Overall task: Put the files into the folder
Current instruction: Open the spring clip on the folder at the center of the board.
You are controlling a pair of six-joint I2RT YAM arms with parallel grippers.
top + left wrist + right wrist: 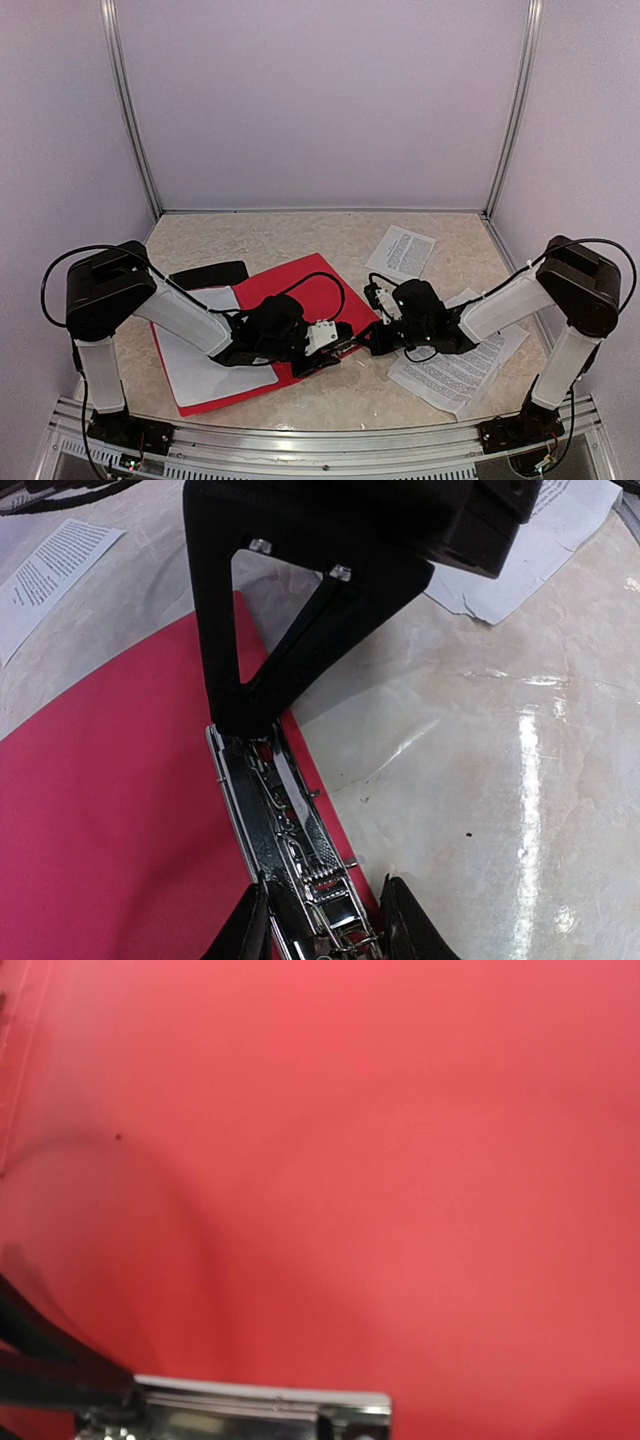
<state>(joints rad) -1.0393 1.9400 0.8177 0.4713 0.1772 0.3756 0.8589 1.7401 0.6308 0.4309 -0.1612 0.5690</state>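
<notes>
2 tools on folder [300, 285] clip [290, 840]: left tool [325, 925] grips it, right tool [240, 715] closed.

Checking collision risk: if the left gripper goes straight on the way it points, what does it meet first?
Probably the right gripper: its black tip sits on the far end of the metal clip that the left gripper straddles. Depth is unclear.

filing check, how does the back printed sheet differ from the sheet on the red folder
The back printed paper sheet lies on the table, the plain paper sheet on the red folder. The back sheet is dense with text; the plain one looks nearly blank. Both lie flat.
</notes>
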